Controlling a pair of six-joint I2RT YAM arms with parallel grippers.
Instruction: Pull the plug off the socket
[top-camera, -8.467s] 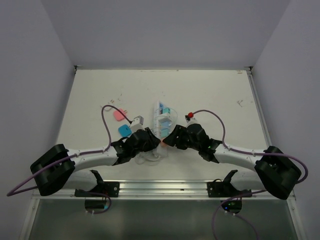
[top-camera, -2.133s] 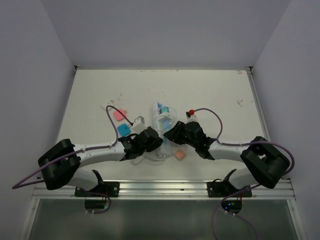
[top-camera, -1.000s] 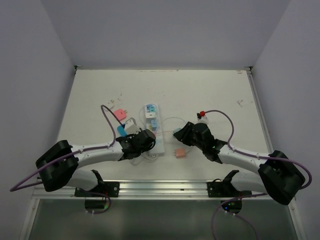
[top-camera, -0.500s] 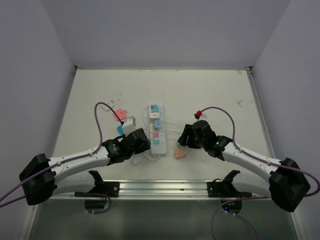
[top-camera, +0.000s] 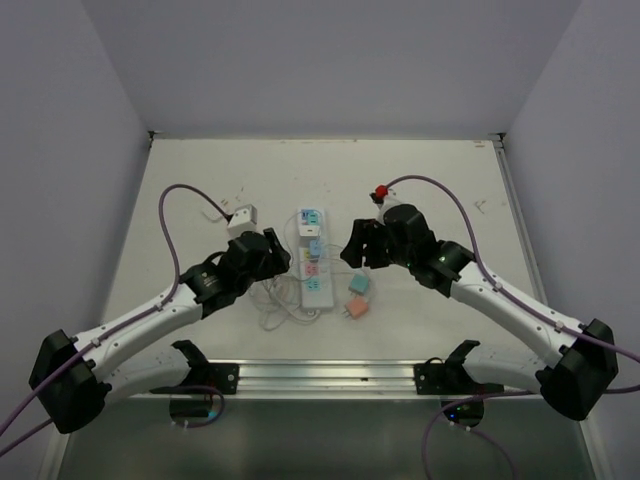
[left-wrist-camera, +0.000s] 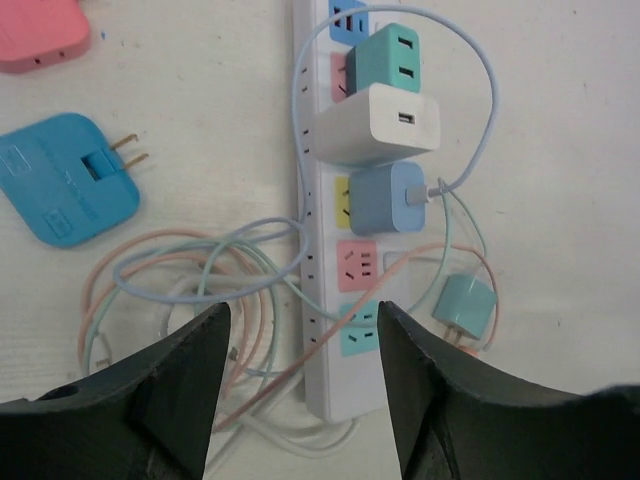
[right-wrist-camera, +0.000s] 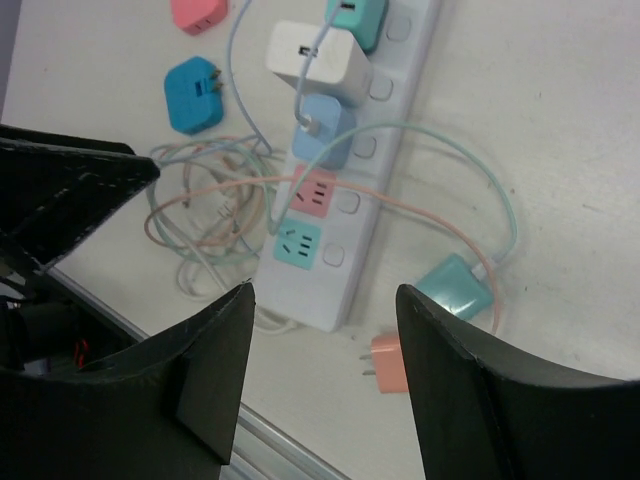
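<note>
Shows left end effector (left-wrist-camera: 300, 320) spread wide, empty, touching nothing. Shows right end effector (right-wrist-camera: 322, 300) likewise spread, empty. Puts socket (top-camera: 313, 262) flat on bench (top-camera: 430, 170), between both arms. Holds three in a row at far end, touching: teal plug (left-wrist-camera: 385, 58), white plug (left-wrist-camera: 375, 125), blue plug (left-wrist-camera: 385, 197). Leaves nearer pink and teal outlets bare. Shows loose teal plug (left-wrist-camera: 465, 308) and orange plug (right-wrist-camera: 388, 362) just right of socket, cables (left-wrist-camera: 190, 280) tangled left.
</note>
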